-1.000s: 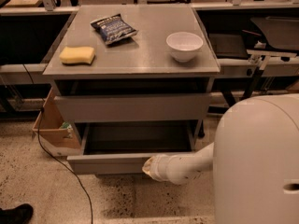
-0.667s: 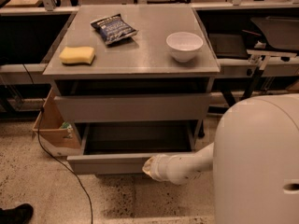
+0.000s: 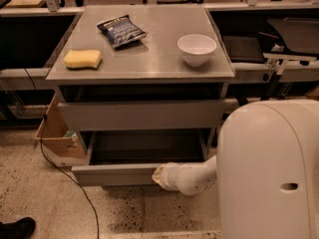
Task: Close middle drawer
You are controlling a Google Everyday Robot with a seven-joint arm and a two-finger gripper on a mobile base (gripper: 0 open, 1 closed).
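Note:
The middle drawer (image 3: 113,175) is a wide, shallow grey drawer with a low, plain front panel. It stands pulled out from the grey cabinet (image 3: 144,63), and its dark inside (image 3: 147,147) shows. My white arm (image 3: 192,177) reaches left from my body at the lower right. The gripper (image 3: 158,175) at its end is at the right half of the drawer's front panel, right against it. The arm's end hides the contact itself.
Above the open drawer is a taller grey drawer front (image 3: 142,114). On the cabinet top lie a yellow sponge (image 3: 82,59), a blue chip bag (image 3: 120,31) and a white bowl (image 3: 197,49). A cardboard box (image 3: 56,133) and a black cable (image 3: 75,183) are at the left. My white body (image 3: 271,173) fills the lower right.

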